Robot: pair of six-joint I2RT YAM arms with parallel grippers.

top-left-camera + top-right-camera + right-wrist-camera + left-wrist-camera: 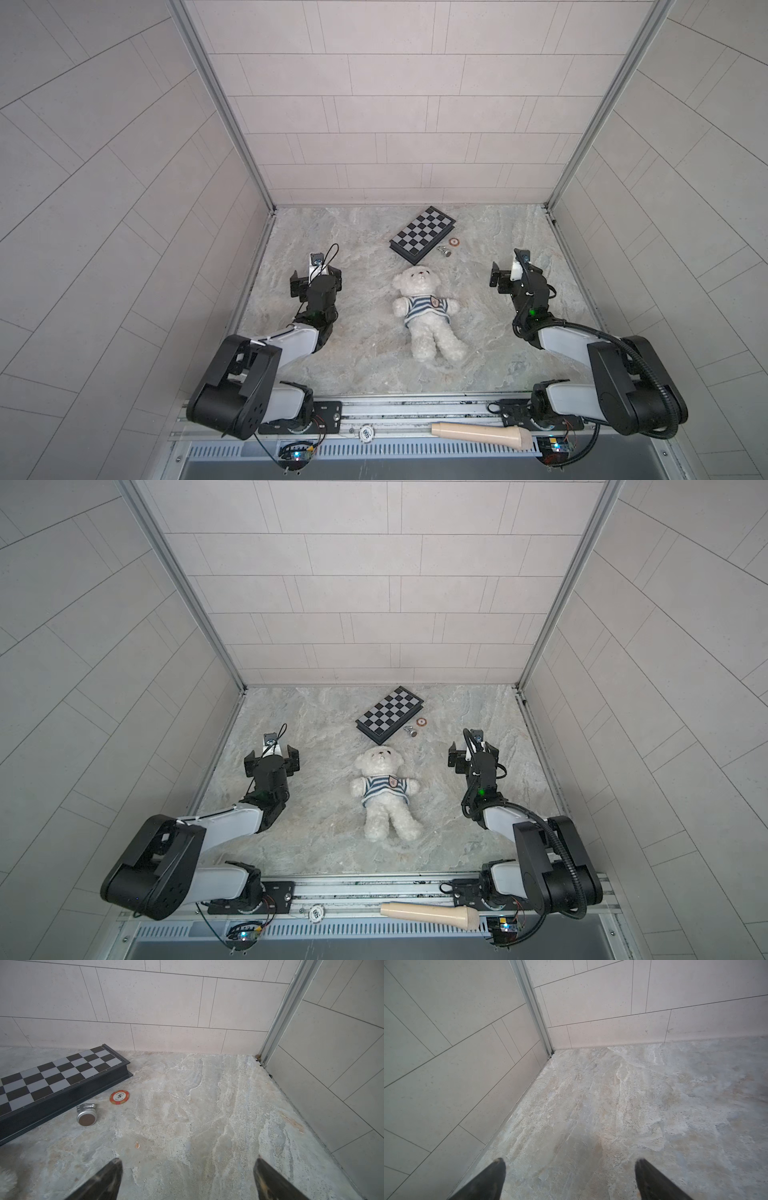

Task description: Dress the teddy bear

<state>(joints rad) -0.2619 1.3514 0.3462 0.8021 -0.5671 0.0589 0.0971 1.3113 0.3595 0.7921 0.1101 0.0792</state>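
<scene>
Both top views: teddy bear [417, 284] [379, 764] between left jaws, right jaws, touching neither; both spread.

Stereo pair high above table [365, 365]; wrist views low, seemingly cornerward.

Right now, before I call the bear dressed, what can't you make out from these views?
- Back of the striped shirt: hidden under the teddy bear in both top views.
- Crest badge: too small to read in both top views.
- Right wrist view: the bear is cut off by the picture's edge, only blurred fur showing.
- Left wrist view: the bear is out of frame.
</scene>
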